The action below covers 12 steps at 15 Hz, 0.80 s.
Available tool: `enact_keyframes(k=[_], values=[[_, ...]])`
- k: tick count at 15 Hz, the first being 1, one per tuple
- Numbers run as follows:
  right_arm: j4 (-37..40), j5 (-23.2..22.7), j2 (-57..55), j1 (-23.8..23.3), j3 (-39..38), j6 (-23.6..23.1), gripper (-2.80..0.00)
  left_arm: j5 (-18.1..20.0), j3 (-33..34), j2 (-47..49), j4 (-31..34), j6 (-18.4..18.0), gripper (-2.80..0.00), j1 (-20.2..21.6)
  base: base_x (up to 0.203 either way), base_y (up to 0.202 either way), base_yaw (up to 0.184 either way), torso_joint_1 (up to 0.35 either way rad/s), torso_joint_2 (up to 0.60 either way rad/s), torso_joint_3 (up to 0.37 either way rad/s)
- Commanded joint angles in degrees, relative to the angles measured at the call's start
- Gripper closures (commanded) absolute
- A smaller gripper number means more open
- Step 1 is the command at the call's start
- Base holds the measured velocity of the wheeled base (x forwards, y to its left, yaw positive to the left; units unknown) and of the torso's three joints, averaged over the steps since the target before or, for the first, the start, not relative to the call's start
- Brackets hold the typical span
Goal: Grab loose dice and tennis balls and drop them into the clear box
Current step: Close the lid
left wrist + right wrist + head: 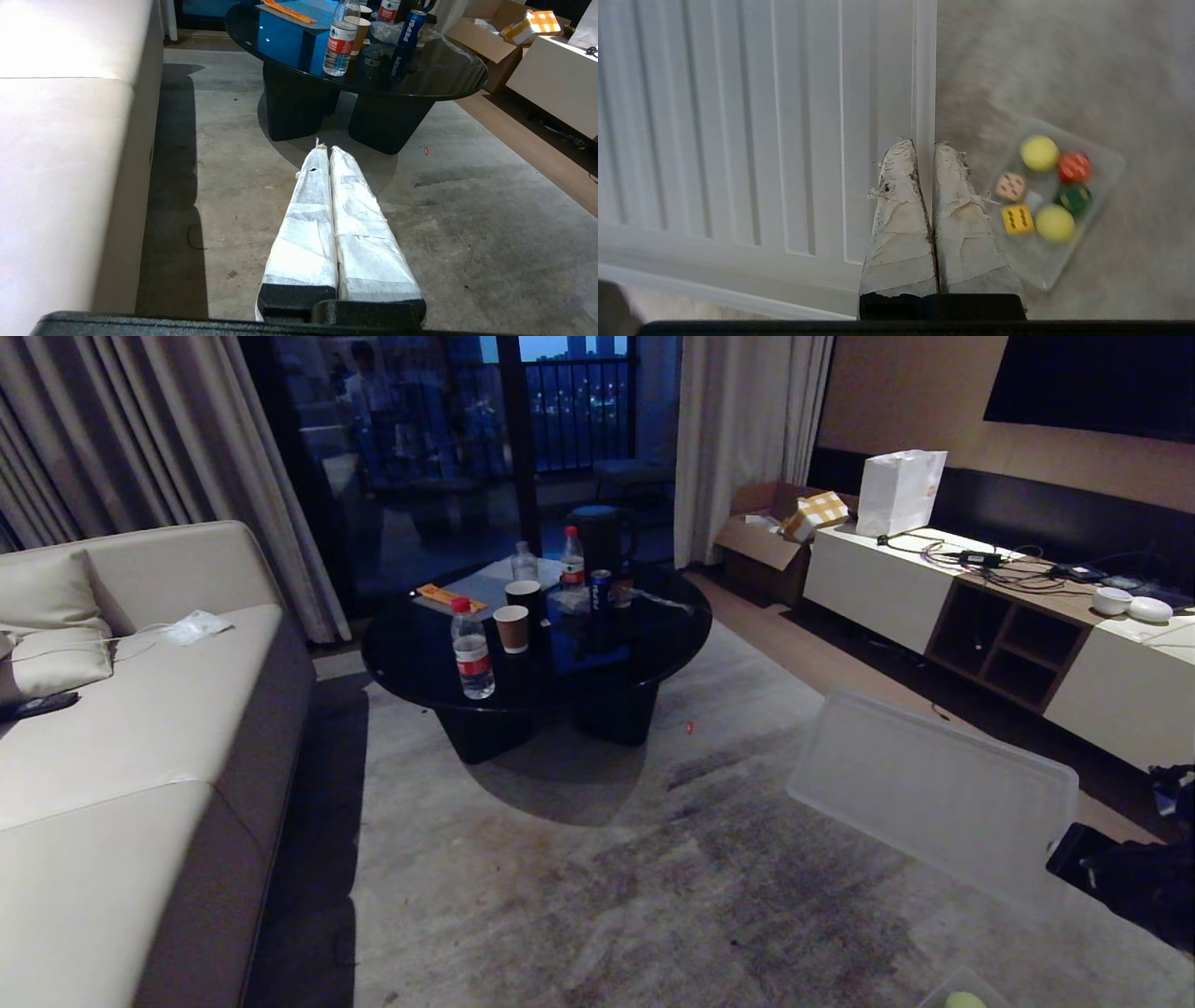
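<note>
Inside clear box (1106, 186): four dice (1011, 186), two tennis balls (1039, 152)

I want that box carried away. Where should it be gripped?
Probably the box's rim at its bare end, from above, with one finger inside the wall and one outside. The balls and dice crowd the other end, and the open top leaves the rim free.

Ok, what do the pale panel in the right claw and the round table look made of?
Panel: translucent whitish plastic, matte, judging by its moulded ribs and raised rim. Table: black and glossy, probably glass or lacquer; the can mirrors in its top.
</note>
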<state>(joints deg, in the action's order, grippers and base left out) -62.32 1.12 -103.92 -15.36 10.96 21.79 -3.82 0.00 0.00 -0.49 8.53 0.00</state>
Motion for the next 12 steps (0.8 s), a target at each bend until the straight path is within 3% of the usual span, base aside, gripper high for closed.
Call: enact_keyframes(k=[1,3,6,9,12], values=[[-0.5,2.0,-4.3,-0.9,0.9,2.7,0.0,0.0,0.0,0.1,0.0,0.1,0.0,0.0,0.0,0.0,0.0,0.0,0.0,0.0],[-1.8,4.2,-8.4,-1.5,2.1,9.5,0.0,0.0,0.0,0.0,0.0,0.1,0.0,0.0,0.0,0.0,0.0,0.0,0.0,0.0],[-7.4,9.8,-15.3,-1.6,2.6,13.2,0.0,0.0,0.0,0.1,0.0,0.1,0.0,0.0,0.0,0.0,0.0,0.0,0.0,0.0],[-17.7,10.3,-17.6,-1.1,-0.7,14.7,0.0,0.0,0.0,0.0,0.0,0.1,0.0,0.0,0.0,0.0,0.0,0.0,0.0,0.0],[-24.7,9.0,-16.5,2.8,-5.0,13.9,0.0,0.0,0.0,0.1,0.0,0.1,0.0,0.0,0.0,0.0,0.0,0.0,0.0,0.0]])
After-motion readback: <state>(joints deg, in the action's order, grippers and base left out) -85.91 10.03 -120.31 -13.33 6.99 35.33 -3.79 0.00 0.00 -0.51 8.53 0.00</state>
